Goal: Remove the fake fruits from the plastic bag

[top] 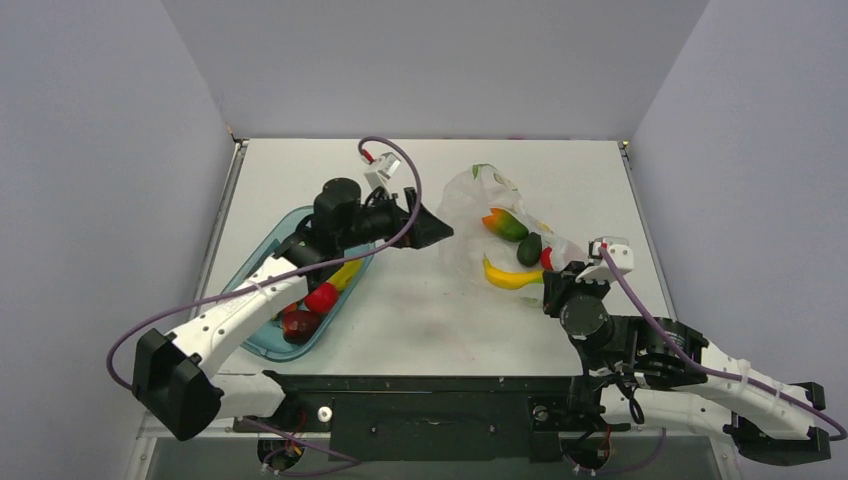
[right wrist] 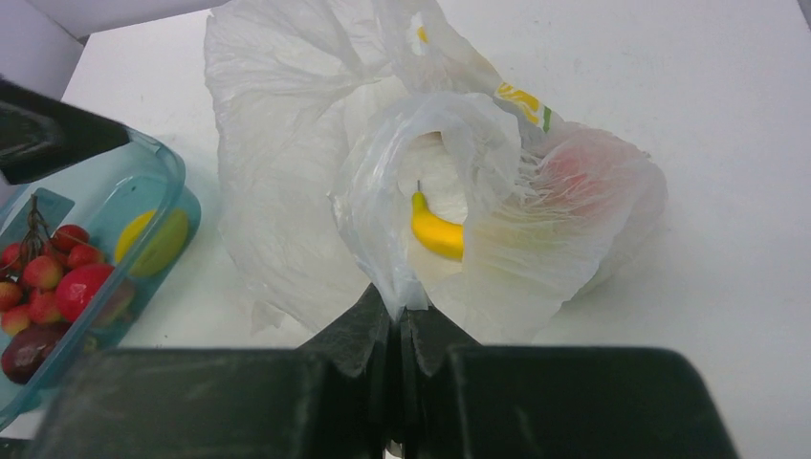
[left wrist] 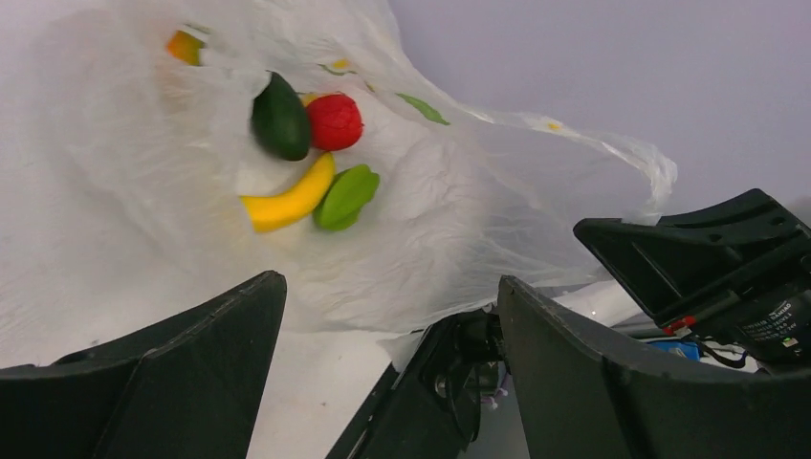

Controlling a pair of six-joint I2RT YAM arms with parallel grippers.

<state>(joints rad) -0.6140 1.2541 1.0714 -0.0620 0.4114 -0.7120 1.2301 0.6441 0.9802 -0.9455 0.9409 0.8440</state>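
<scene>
The plastic bag [top: 470,215] lies crumpled right of centre, its mouth lifted. Inside it I see an orange-green mango [top: 504,225], a dark green fruit [top: 528,250], a yellow banana [top: 508,276] and a red fruit [top: 547,258]. The left wrist view shows the same bag [left wrist: 449,210] with the banana [left wrist: 287,199], the dark green fruit [left wrist: 280,117], the red fruit [left wrist: 334,121] and a green piece [left wrist: 346,196]. My right gripper [right wrist: 402,314] is shut on the bag's near edge [right wrist: 383,220]. My left gripper [left wrist: 392,296] is open and empty, just left of the bag.
A teal-blue tray [top: 262,262] sits at the left, holding a red apple [top: 320,298], a dark red fruit [top: 300,323] and a yellow fruit [top: 345,274]. In the right wrist view its rim [right wrist: 167,167] shows with red berries [right wrist: 38,273]. Grey walls enclose the table.
</scene>
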